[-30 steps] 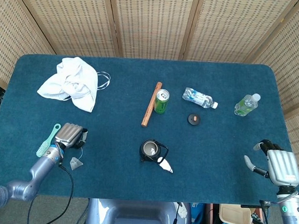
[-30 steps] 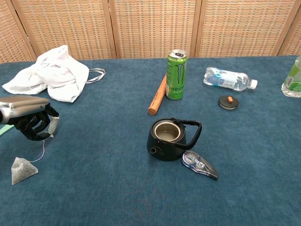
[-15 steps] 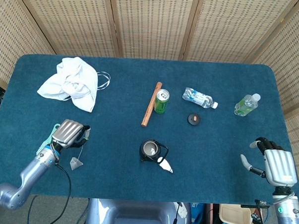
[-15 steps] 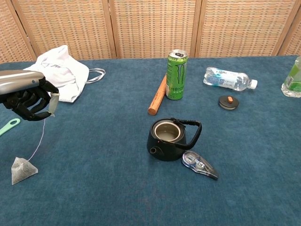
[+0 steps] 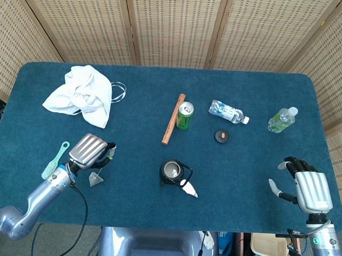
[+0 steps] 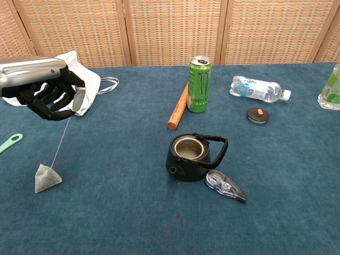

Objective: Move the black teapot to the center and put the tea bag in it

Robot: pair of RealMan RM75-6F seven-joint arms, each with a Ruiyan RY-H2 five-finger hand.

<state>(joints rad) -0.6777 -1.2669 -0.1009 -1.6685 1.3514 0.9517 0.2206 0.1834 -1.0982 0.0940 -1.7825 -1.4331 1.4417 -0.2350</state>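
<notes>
Two hands are in view, and only your left hand (image 6: 45,93) is engaged: its fingers are curled in, pinching the tag end of the string, and the tea bag (image 6: 47,177) hangs below on that string, at or just above the cloth; whether it has cleared the surface cannot be told. Your right hand (image 5: 304,187) sits near the right front edge of the table (image 5: 259,183), fingers apart, holding nothing.

Location of the task's vessel: the black teapot (image 6: 190,156) stands upright near the middle of the table, lid off, mouth open upward. Its lid (image 6: 258,115) lies well apart, behind and to the right. A correction-tape dispenser (image 6: 226,186) touches or nearly touches the pot's front right side.

Governing relation: the pot lies to the right of your left hand, across bare cloth, at about the same depth. The left hand is clearly the nearer one. The string runs slanted from hand to bag, so the bag trails lower and to the left of the fingers.

Assessment: the carry must be judged by the bag's position over the mouth, not the hand's. Swing on the string is the likely fault.
</notes>
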